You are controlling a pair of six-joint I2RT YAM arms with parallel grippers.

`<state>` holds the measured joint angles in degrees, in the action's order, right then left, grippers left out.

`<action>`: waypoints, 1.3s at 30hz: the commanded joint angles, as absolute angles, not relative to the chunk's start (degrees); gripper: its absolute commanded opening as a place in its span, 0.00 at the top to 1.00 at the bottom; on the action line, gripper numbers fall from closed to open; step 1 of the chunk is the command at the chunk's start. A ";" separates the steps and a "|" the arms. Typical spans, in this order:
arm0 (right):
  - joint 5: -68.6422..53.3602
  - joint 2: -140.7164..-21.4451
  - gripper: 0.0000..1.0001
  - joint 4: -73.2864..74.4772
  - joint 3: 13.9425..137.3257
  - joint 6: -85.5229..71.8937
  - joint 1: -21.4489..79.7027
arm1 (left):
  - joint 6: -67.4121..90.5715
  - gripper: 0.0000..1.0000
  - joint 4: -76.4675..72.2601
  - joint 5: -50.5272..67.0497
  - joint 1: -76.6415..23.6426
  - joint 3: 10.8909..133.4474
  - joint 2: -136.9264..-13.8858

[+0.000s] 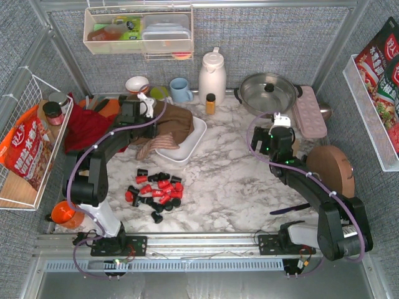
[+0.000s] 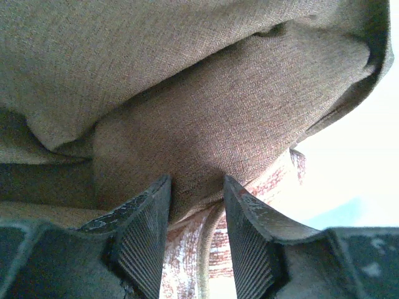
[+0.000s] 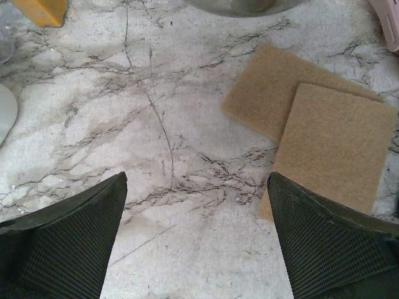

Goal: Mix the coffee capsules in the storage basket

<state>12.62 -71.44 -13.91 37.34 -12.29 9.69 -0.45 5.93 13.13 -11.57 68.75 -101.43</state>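
Some twenty coffee capsules (image 1: 156, 190), red and black, lie in a loose heap on the marble bench (image 1: 230, 180), outside the storage basket (image 1: 198, 134). The basket sits just behind them and is mostly covered by a brown cloth (image 1: 174, 124). The left gripper (image 2: 196, 187) is at the cloth's left edge and is closing on a fold of it. The right gripper (image 3: 196, 180) is well apart to the right, spread wide over bare marble, near two tan pads (image 3: 330, 137).
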 commanded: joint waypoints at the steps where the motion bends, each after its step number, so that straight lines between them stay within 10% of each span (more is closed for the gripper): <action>1: 11.92 -71.51 0.01 -14.83 37.53 -13.42 9.72 | -1.31 0.51 7.67 9.41 -12.67 69.69 -101.94; 23: 12.06 -71.60 0.01 -14.13 37.85 -13.66 9.76 | 1.87 1.00 -2.49 5.36 -13.89 63.98 -93.32; 39: 12.66 -69.57 0.01 -14.36 37.20 -14.28 9.81 | 7.77 1.00 -22.03 -19.59 -13.48 49.12 -76.15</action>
